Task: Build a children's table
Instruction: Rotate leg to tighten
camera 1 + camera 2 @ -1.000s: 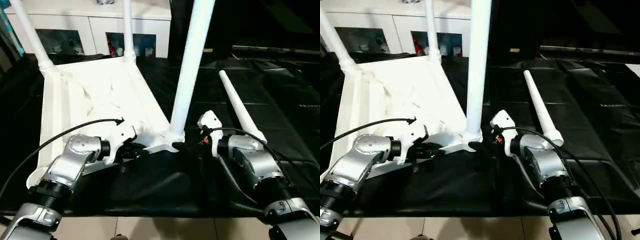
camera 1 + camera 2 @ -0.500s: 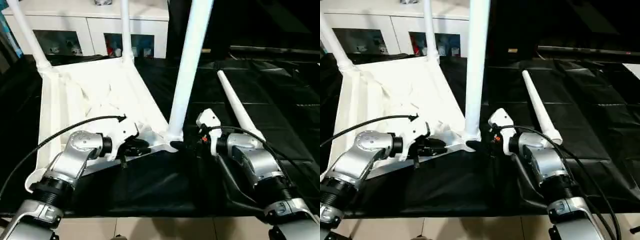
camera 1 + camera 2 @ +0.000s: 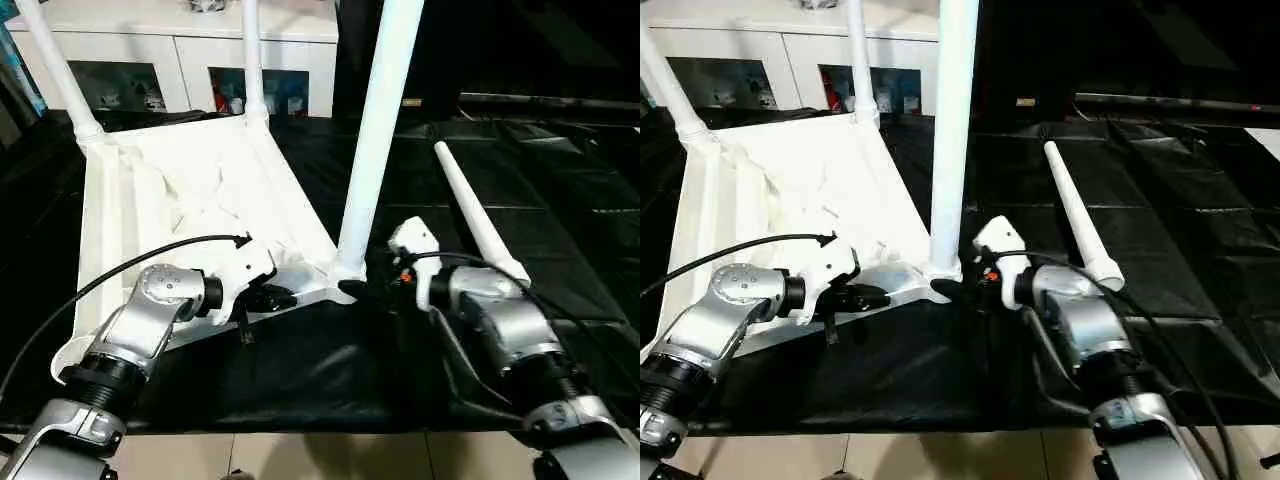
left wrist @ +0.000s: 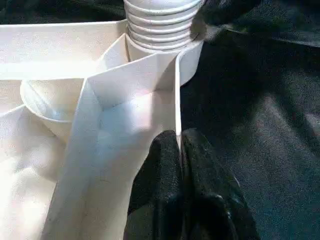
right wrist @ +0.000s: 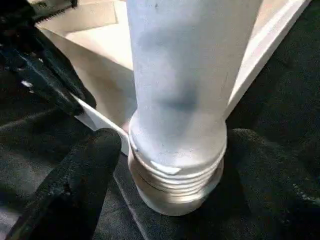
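Both silver forearms are reaching forward and angling inward toward each other. The left claw (image 4: 181, 165) is pinching its two black fingers together, nearly closed. The right claw (image 5: 165, 165) is spreading its black fingers (image 5: 75, 185) wide apart, pointing toward the left.

Smooth, slightly glossy white plastic is seen on the tabletop (image 3: 190, 190) and legs (image 3: 380, 130). A creased, faintly shiny black sheet (image 3: 560, 200) is spread beneath. Brushed silver metal is shown on the forearms (image 3: 140, 325).
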`<state>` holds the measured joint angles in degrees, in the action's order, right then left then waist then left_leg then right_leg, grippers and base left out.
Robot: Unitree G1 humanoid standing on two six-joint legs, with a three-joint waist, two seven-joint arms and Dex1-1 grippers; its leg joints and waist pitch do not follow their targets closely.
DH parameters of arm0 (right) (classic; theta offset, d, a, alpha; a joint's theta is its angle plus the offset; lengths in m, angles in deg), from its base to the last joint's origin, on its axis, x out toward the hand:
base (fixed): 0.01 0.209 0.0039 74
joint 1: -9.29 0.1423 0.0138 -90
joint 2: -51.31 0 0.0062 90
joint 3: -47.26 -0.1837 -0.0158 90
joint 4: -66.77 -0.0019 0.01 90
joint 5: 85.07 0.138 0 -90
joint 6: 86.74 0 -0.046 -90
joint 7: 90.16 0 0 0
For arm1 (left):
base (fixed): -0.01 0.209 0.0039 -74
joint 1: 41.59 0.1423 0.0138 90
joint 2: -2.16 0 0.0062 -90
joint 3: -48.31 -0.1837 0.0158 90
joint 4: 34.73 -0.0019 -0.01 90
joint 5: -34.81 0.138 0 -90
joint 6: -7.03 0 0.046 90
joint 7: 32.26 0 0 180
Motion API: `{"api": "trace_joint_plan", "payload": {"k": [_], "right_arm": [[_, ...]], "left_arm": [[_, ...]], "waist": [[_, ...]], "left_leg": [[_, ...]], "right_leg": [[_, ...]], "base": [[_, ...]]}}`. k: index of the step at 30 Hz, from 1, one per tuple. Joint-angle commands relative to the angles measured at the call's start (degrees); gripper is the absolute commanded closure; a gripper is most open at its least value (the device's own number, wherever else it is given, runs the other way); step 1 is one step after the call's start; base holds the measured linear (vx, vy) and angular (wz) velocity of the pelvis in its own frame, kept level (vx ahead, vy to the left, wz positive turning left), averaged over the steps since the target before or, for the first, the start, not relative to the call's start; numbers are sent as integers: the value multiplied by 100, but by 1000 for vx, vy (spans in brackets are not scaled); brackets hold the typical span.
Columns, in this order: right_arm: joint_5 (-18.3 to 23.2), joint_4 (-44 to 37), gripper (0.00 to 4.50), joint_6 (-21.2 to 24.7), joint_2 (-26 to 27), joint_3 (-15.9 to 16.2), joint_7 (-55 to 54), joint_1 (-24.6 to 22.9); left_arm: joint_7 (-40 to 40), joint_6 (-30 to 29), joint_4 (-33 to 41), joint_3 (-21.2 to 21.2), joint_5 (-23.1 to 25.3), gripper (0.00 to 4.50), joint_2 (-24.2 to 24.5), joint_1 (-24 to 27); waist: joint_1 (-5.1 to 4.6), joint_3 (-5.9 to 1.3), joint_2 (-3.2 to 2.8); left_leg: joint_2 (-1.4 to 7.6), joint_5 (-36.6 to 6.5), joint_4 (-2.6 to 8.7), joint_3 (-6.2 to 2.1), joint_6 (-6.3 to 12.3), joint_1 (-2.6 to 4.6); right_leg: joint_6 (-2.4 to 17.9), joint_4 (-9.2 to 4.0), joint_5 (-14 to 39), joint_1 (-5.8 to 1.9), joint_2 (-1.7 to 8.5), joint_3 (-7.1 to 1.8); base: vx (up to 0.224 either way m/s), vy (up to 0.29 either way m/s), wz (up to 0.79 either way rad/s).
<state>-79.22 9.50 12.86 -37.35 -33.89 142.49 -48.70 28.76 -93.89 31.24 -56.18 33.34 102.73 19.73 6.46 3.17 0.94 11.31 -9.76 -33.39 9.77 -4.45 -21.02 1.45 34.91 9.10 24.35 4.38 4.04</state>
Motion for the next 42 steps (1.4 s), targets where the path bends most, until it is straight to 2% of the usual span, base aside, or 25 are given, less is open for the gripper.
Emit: {"api": "trace_joint_plan", "payload": {"k": [1, 13, 14, 22, 23, 36, 37, 38, 40, 41, 42], "right_arm": [[-95, 97, 67, -65, 11, 42, -85, 153], [-55, 722, 67, -264, 246, -80, -273, 487], [-62, 788, 85, -290, 250, -74, -248, 503], [-21, 992, 141, -323, 280, -97, -163, 550], [-2, 1029, 161, -321, 289, -113, -147, 553], [66, 1269, 175, -372, 412, -219, -199, 563], [34, 1388, 175, -391, 463, -287, -468, 589], [-8, 1624, 175, -375, 555, -422, -998, 655], [-72, 1918, 175, -352, 679, -579, -1752, 730], [-92, 2110, 175, -317, 780, -693, -2334, 776], [-91, 2199, 175, -287, 834, -756, -2632, 799]], "left_arm": [[51, -33, 11, -42, 12, 442, 18, -62], [43, -43, 48, -47, 16, 442, 19, -19], [43, -40, 45, -51, 21, 447, 17, -16], [38, -46, 33, -58, 21, 450, -4, -16], [43, -47, 43, -56, 14, 450, -2, -4], [-101, -65, 29, 3, 12, 450, -47, 23], [-310, -62, -49, 50, 59, 450, -118, -31], [-613, -143, -174, 115, 110, 450, -247, -134], [-980, -248, -335, 140, 215, 450, -413, -277], [-1263, -337, -474, 139, 300, 450, -562, -397], [-1420, -392, -556, 141, 339, 450, -651, -465]], "waist": [[12, -403, -31], [2, -406, -23], [3, -409, -18], [1, -405, -15], [1, -406, -12], [0, -410, -7], [-5, -405, 14], [-22, -380, -3], [-39, -368, 4], [-60, -343, 5], [-75, -337, 8]], "left_leg": [[145, -1345, 376, -24, 16, 48], [149, -1283, 370, -17, 35, 45], [151, -1276, 370, -17, 35, 47], [151, -1293, 369, -14, 50, 50], [150, -1276, 366, -12, 54, 46], [152, -1224, 361, -11, 75, 43], [151, -1253, 364, -9, 67, 42], [146, -1358, 378, -13, 23, 48], [140, -1511, 386, -20, -56, 84], [129, -1705, 404, -36, -127, 92], [125, -1779, 406, -36, -163, 111]], "right_leg": [[956, -416, 1600, -362, 359, -248], [1026, -379, 1401, -369, 356, -253], [1022, -379, 1403, -368, 357, -253], [1011, -385, 1488, -364, 358, -253], [1015, -382, 1476, -367, 358, -256], [1040, -373, 1424, -365, 358, -252], [1030, -381, 1479, -362, 359, -253], [1009, -405, 1694, -341, 365, -252], [952, -444, 2032, -326, 369, -245], [798, -494, 2468, -318, 381, -236], [741, -513, 2625, -305, 377, -233]], "base": [[0, 0, 0], [0, 0, 0], [0, 0, 0], [0, 0, 0], [0, 0, 0], [0, 0, 0], [0, 0, 0], [0, 0, 0], [0, 0, 0], [0, 0, 0], [0, 0, 0]]}}
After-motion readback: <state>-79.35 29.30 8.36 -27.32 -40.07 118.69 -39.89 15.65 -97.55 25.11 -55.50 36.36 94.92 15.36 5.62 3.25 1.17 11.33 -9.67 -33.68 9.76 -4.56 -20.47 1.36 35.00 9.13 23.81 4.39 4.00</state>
